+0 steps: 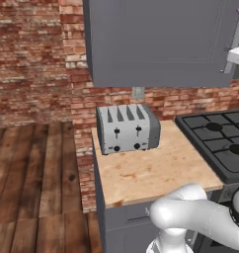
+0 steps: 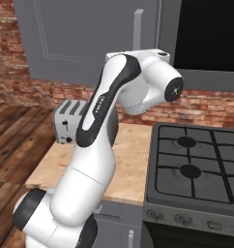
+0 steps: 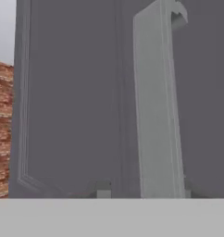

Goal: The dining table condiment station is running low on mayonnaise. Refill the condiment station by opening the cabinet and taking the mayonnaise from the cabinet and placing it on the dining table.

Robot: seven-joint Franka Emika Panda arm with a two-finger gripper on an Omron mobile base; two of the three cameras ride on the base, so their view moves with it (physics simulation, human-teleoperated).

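The cabinet (image 1: 156,44) is a dark grey wall unit above the counter, and its recessed-panel door (image 3: 72,102) is closed. Its long silver bar handle (image 3: 158,106) rises between my two fingertips in the hand view. My gripper (image 3: 145,192) is open around that handle near its lower end. From the left base view the handle (image 1: 238,27) stands at the door's right edge with my white hand (image 1: 236,55) against it. The handle (image 2: 138,29) also shows above my arm in the right base view. The mayonnaise is hidden and the dining table is out of view.
A silver toaster (image 1: 127,128) sits at the back of a small wooden counter (image 1: 151,173) under the cabinet. A black gas stove (image 2: 196,164) adjoins the counter on the right. A brick wall (image 1: 27,59) and wooden floor (image 1: 32,173) lie to the left.
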